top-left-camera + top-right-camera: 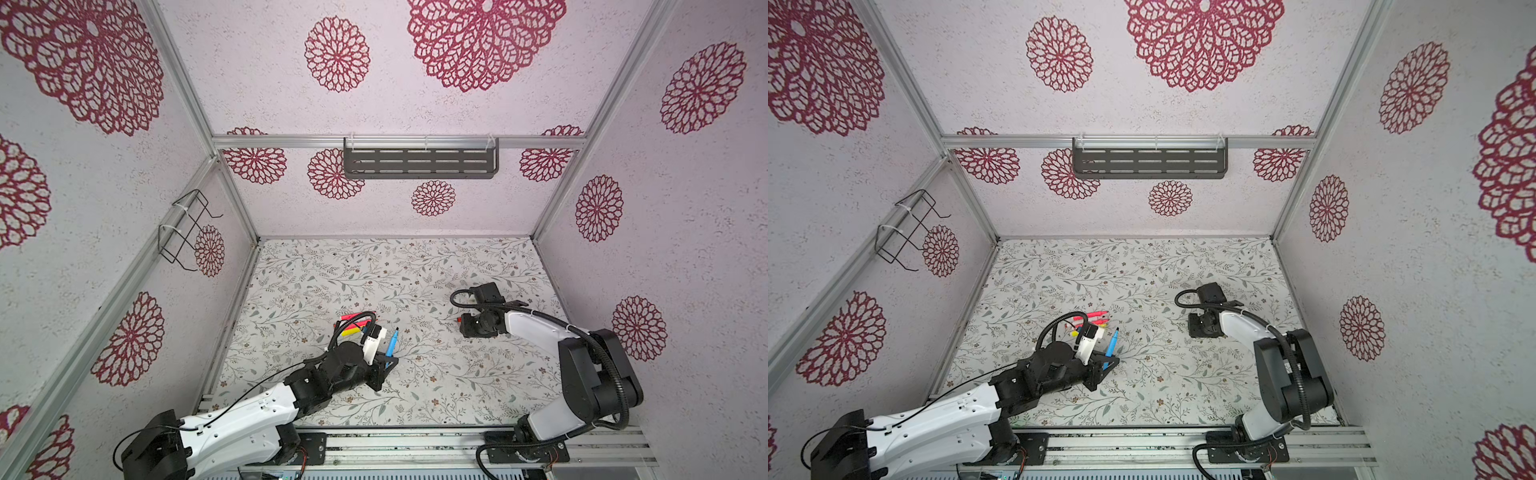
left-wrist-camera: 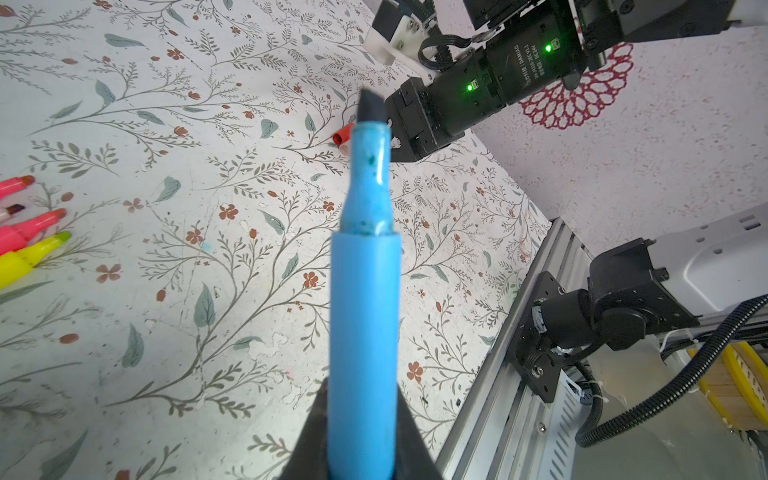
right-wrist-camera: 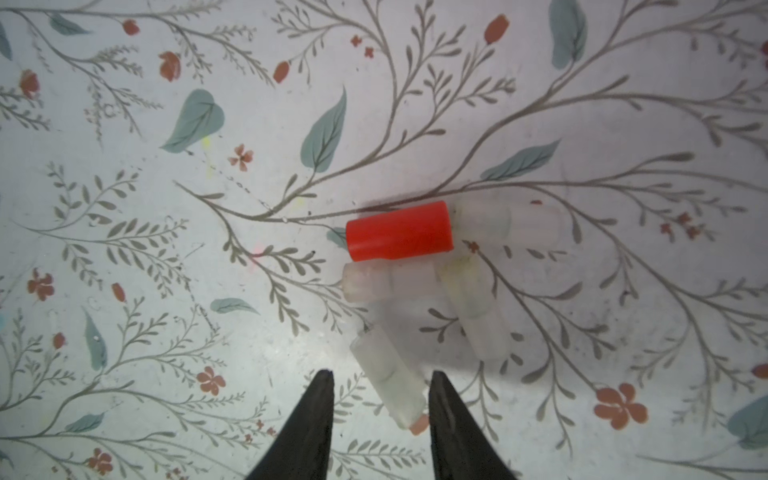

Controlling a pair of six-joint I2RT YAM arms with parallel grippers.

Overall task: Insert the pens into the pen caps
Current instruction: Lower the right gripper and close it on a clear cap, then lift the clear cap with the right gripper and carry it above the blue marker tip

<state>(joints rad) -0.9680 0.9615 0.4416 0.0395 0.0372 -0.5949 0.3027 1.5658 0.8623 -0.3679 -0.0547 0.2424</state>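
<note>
Showing the front of the table (image 1: 457,374) first: the left gripper (image 2: 361,436) is pressed tight on the tail of the blue pen (image 2: 363,311), whose bare dark tip points up and away toward the other arm; in a top view the same pen (image 1: 391,347) stands tilted above the gripper. Just behind it lie the loose pens (image 1: 355,322), pink and yellow barrels side by side, uncapped. Off to the right, the right gripper (image 3: 382,376) hangs low over the pen caps, its jaws spread to either side of one pale cap (image 3: 386,365) and not yet pinching it. The red cap (image 3: 399,230) and three more pale caps (image 3: 386,282) lie touching in the same cluster. The straddled cap lies askew between the jaws (one jaw sits near its end), so a squeeze would likely swivel it or shoot it out, and could scatter its neighbours. Held only by its tail, the pen may pivot when pushed into a cap.
</note>
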